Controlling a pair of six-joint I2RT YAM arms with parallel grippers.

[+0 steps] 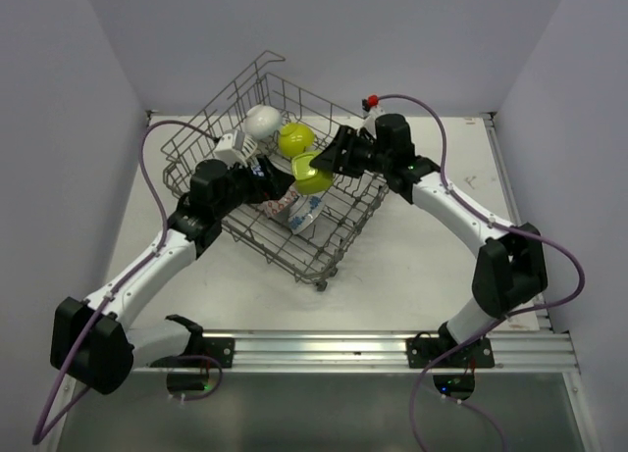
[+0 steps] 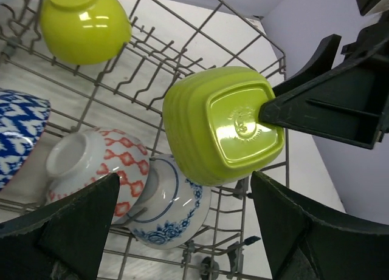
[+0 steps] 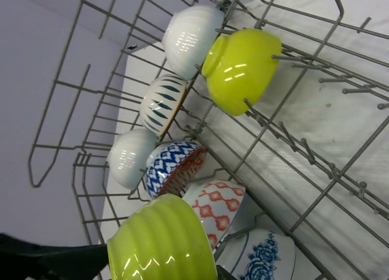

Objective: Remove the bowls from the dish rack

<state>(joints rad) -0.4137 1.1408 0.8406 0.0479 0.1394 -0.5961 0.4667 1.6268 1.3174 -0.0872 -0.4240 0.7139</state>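
One dish rack [image 1: 339,231]. Two lime: a smooth lime bowl [image 3: 242,67], a ribbed lime bowl [image 3: 161,246]. Two white: a ribbed white bowl [image 3: 191,40], a plain white bowl [image 3: 130,158]. Four patterned: a blue-striped bowl [image 3: 159,104], a blue-and-red bowl [image 3: 173,167], a red-patterned bowl [image 3: 216,207], a blue-flowered bowl [image 3: 261,259]. Eight in all. Two grippers: left gripper [image 1: 275,182], right gripper [image 1: 329,163]

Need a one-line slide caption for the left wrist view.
Right gripper holds the ribbed lime bowl over the dish rack, patterned bowls below, left gripper open.

Grey wire dish rack [image 1: 339,238] holds patterned and white bowls [image 3: 170,167], a ribbed lime bowl [image 2: 222,125] tilted above.
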